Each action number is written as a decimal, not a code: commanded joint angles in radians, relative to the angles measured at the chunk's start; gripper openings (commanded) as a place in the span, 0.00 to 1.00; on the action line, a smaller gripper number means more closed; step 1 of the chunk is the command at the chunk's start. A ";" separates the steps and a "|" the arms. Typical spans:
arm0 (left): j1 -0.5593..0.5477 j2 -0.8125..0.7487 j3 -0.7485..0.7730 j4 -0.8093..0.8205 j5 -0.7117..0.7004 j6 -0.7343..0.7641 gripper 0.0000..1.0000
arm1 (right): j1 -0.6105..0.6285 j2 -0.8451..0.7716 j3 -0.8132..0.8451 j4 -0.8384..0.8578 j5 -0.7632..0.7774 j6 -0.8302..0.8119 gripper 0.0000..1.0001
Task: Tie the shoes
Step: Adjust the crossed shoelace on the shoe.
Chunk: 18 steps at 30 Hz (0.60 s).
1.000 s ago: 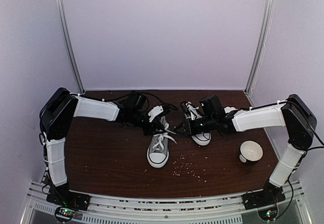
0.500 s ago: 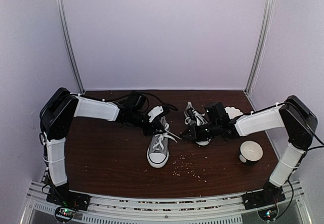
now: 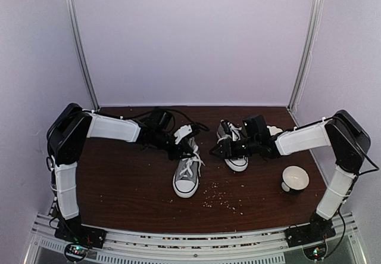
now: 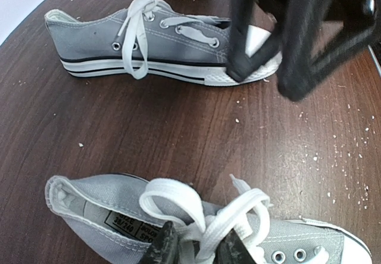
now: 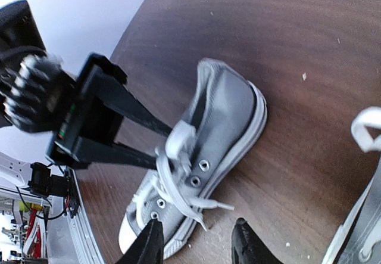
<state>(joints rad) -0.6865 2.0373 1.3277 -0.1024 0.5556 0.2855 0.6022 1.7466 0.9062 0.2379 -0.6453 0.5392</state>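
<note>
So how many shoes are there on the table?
2. The near shoe sits mid-table, its laces pinched by the left claw. The far shoe lies just right of it, partly under the right claw. No others show.

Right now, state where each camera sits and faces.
Top external: above and behind the bases, facing down at the table; both arms show.
Left wrist: on the left arm, facing over the left hand, shut on the laces of the near shoe, toward the far shoe and right hand.
Right wrist: on the right arm, facing past the open right hand at the near shoe.
Both wrist views show the near shoe.
</note>
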 commanded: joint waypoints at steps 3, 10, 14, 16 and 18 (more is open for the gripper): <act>0.005 0.017 0.017 -0.014 0.010 0.021 0.25 | -0.005 0.095 0.140 0.116 -0.076 -0.104 0.39; 0.005 0.017 0.024 -0.019 0.012 0.026 0.25 | -0.011 0.252 0.241 0.285 -0.202 -0.136 0.43; 0.005 0.017 0.025 -0.023 0.012 0.029 0.25 | -0.012 0.332 0.263 0.368 -0.222 -0.079 0.44; 0.005 0.016 0.025 -0.024 0.011 0.030 0.25 | -0.010 0.346 0.269 0.376 -0.215 -0.084 0.43; 0.005 0.016 0.025 -0.026 0.012 0.032 0.25 | -0.010 0.359 0.277 0.356 -0.215 -0.095 0.43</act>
<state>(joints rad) -0.6865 2.0373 1.3334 -0.1097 0.5575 0.2977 0.5934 2.0911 1.1477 0.5335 -0.8322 0.4442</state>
